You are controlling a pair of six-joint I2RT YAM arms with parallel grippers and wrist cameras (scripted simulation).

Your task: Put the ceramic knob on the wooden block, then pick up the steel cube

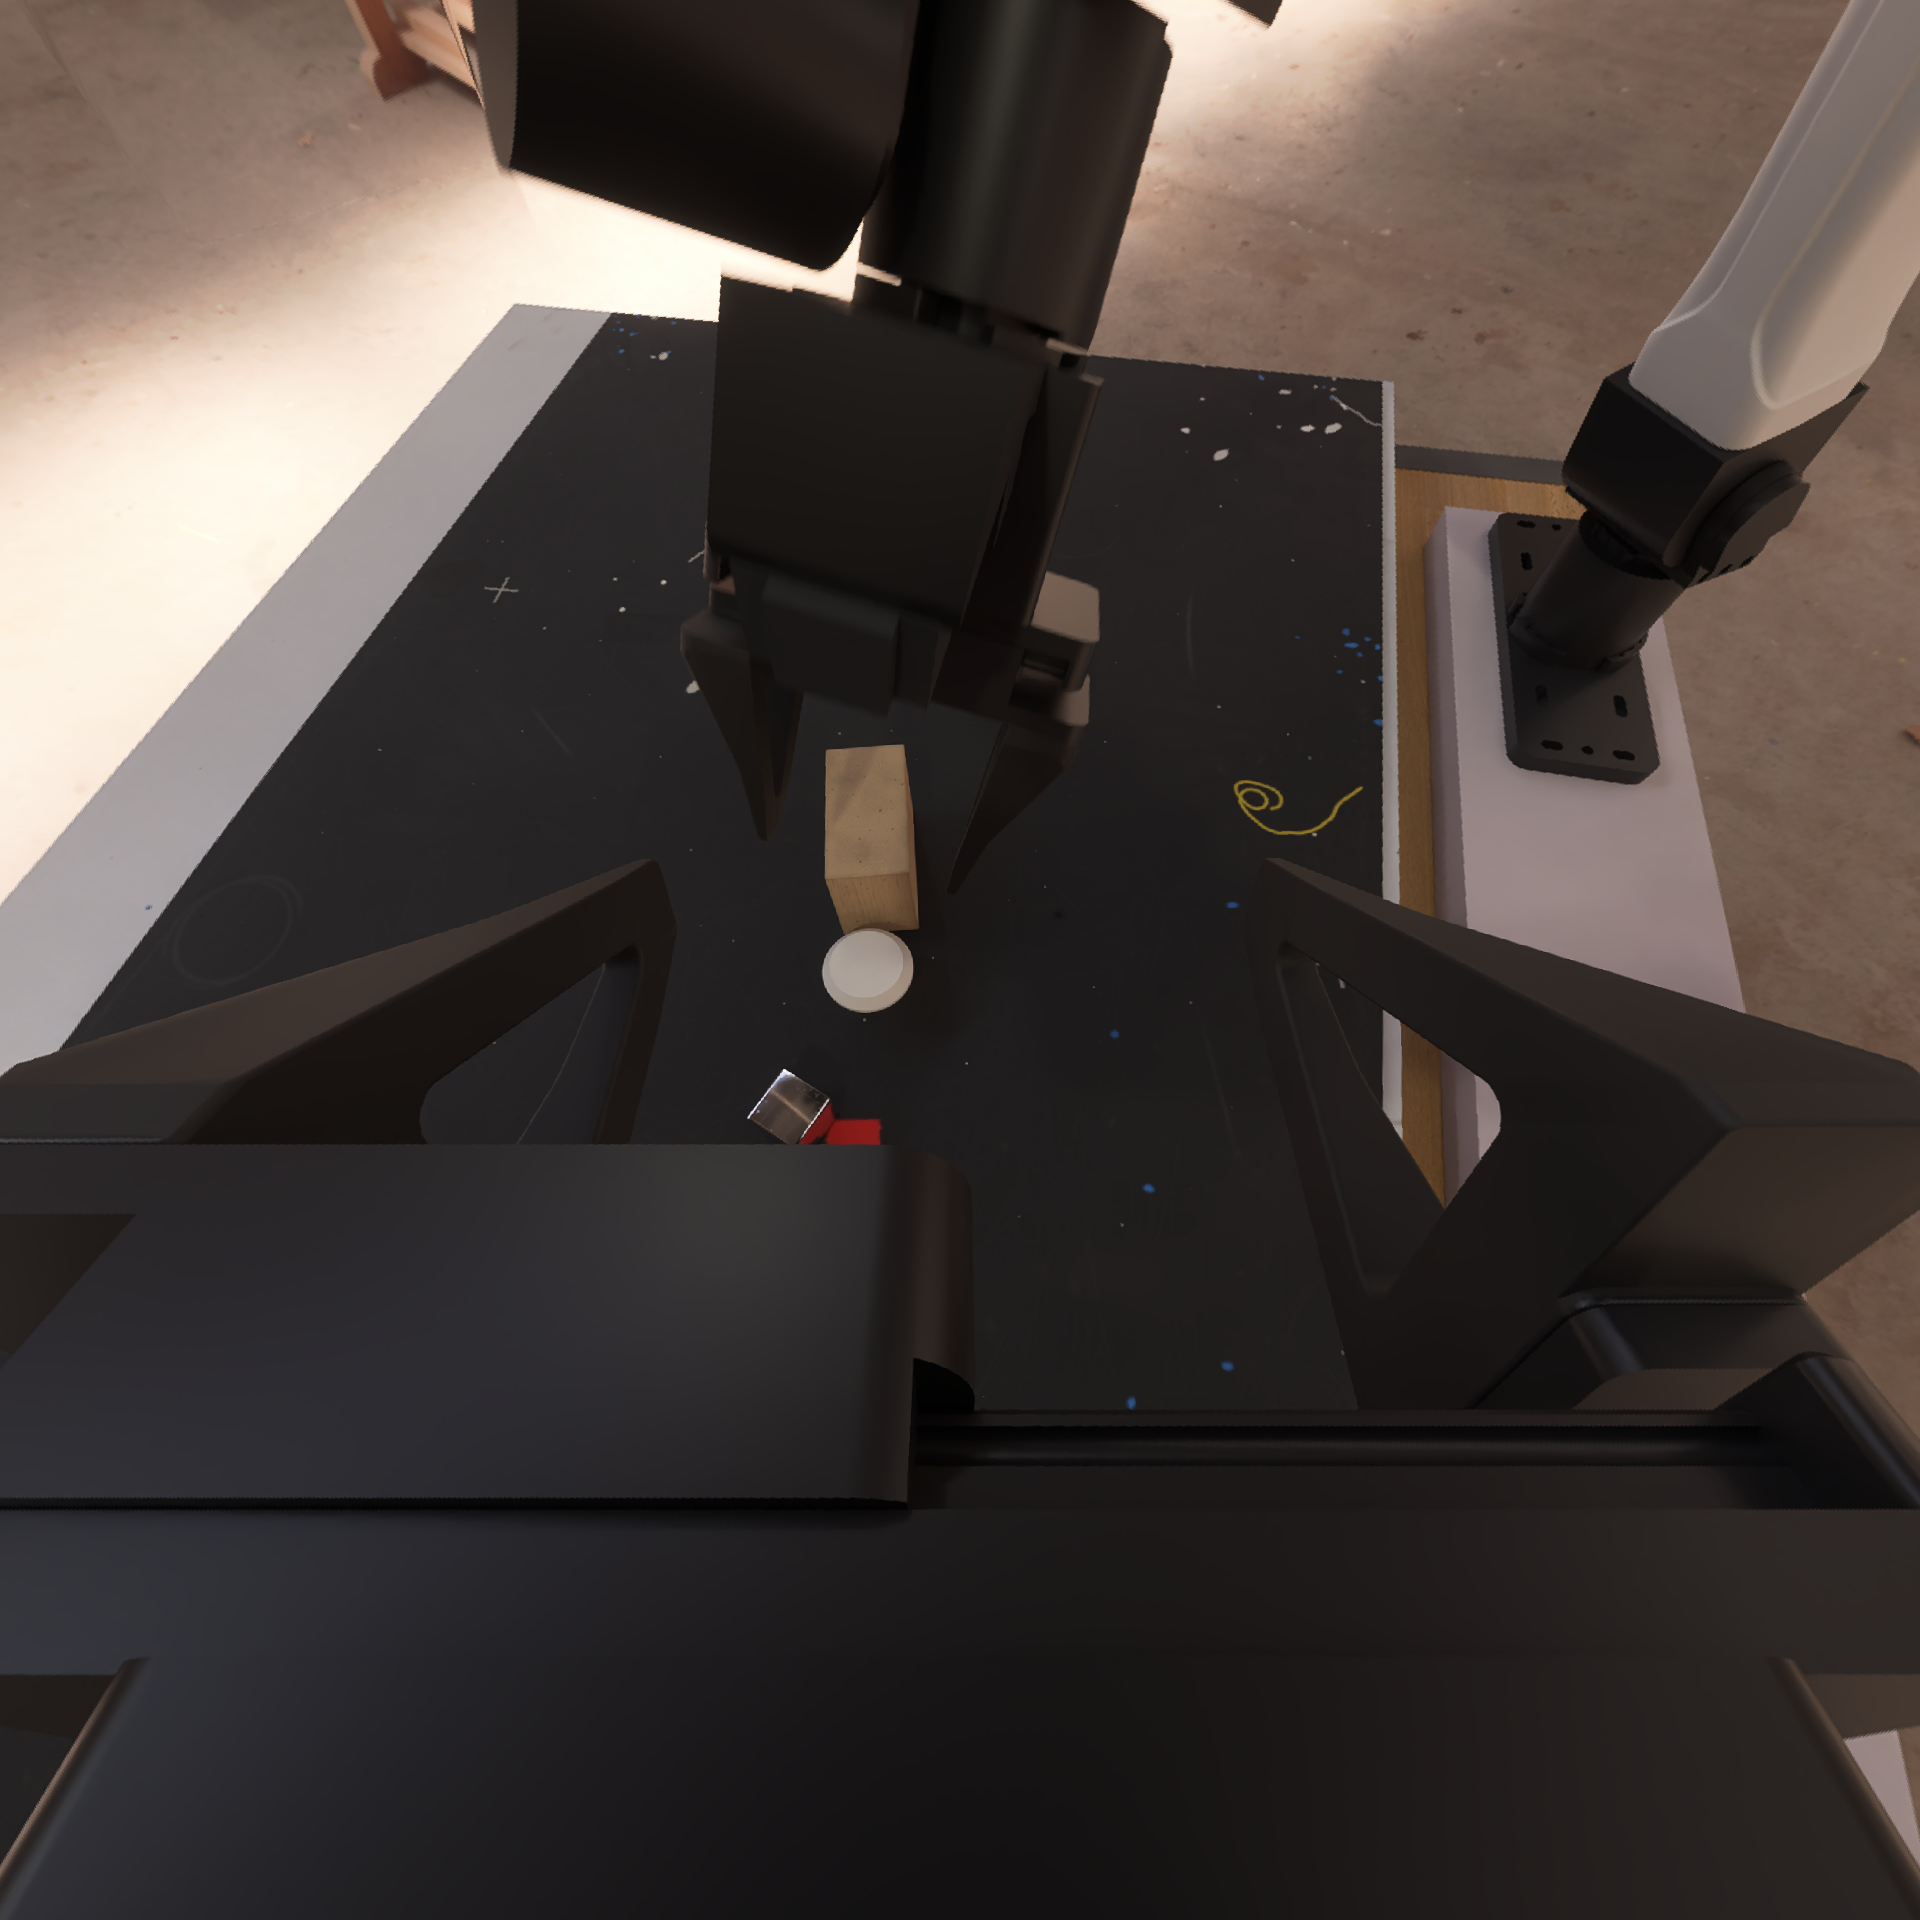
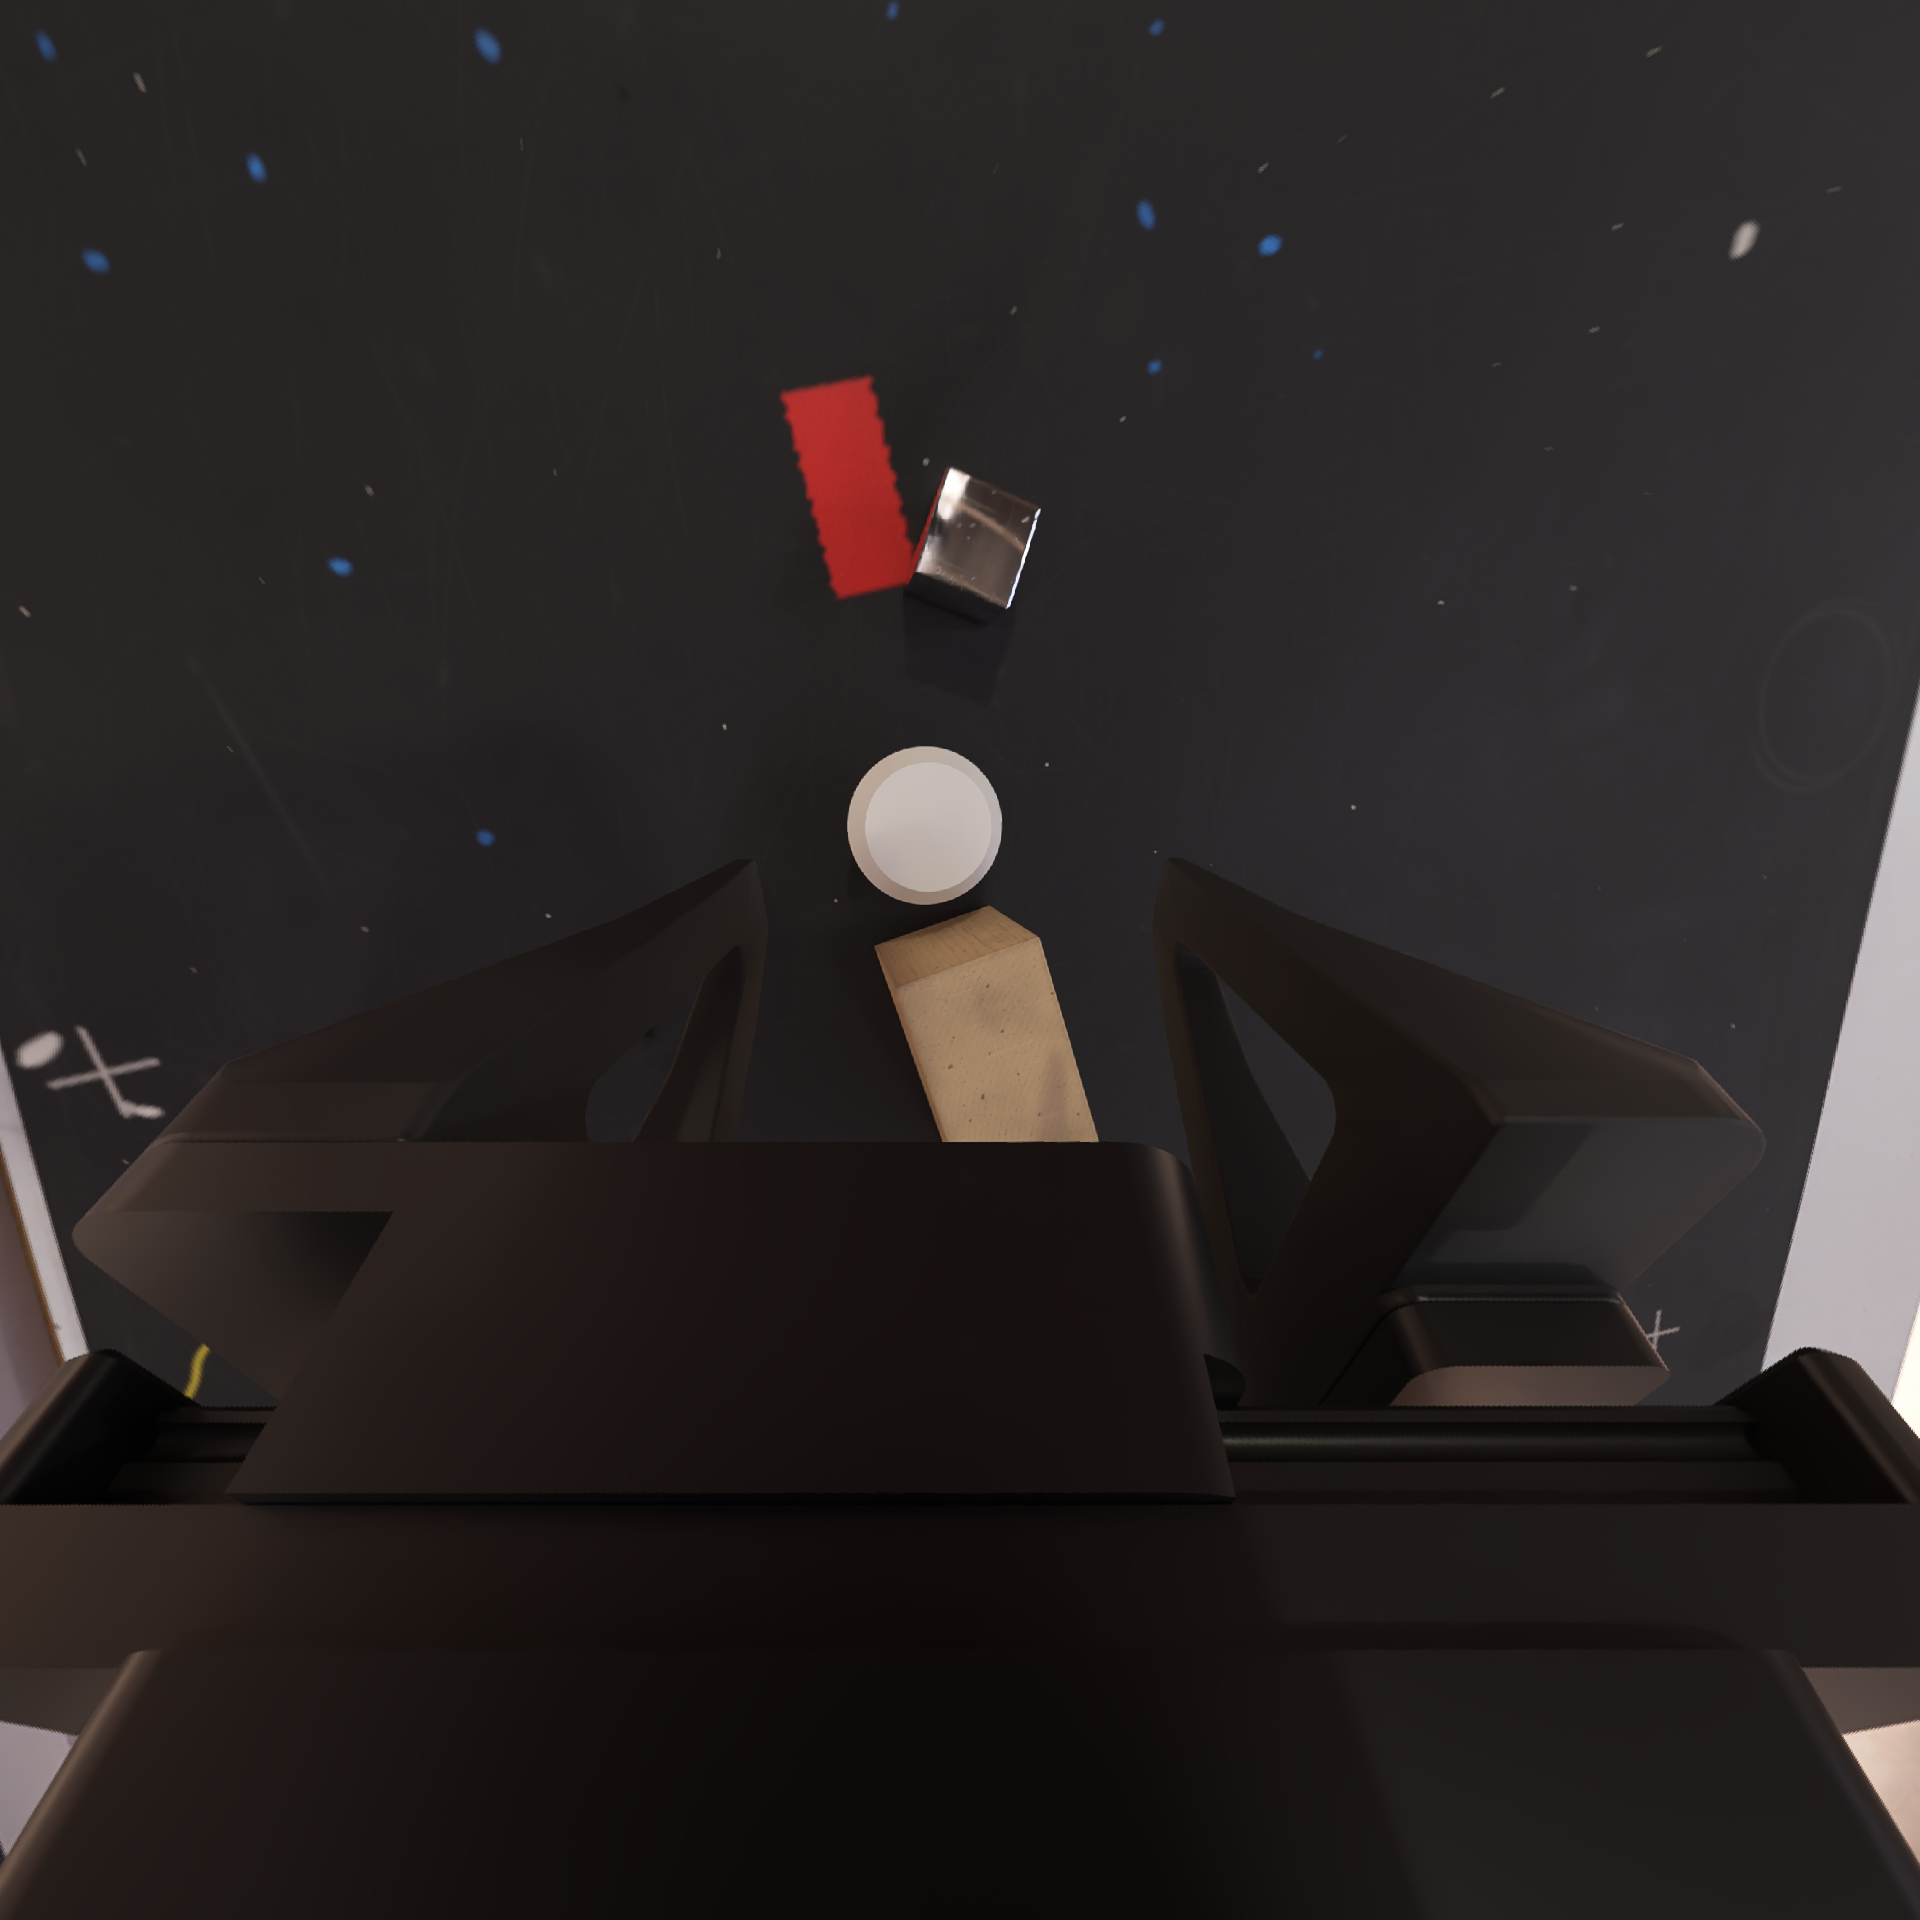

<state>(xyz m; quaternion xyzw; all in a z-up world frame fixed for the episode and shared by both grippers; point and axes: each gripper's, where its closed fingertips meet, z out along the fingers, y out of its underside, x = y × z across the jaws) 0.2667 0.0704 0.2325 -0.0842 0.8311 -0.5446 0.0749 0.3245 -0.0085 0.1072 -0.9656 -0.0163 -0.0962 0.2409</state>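
Note:
A white round ceramic knob (image 1: 868, 969) sits on the black mat, touching or nearly touching the end of a long pale wooden block (image 1: 871, 834) that lies flat. A shiny steel cube (image 1: 790, 1104) rests close by, beside a flat red piece (image 1: 854, 1130). My right gripper (image 1: 860, 862) is open and hangs above the block, a finger on each side. In the right wrist view the knob (image 2: 924, 824) lies just ahead of the open right gripper (image 2: 961, 883), the block (image 2: 987, 1029) between the fingers, the cube (image 2: 975, 549) farther off. My left gripper (image 1: 961, 894) is open and empty, above the objects.
The black mat (image 1: 1143, 644) is speckled with blue and white marks and a yellow squiggle (image 1: 1283, 808). The right arm's base plate (image 1: 1574, 655) is bolted on a white strip past the mat's edge. A red flat piece (image 2: 847, 486) lies against the cube.

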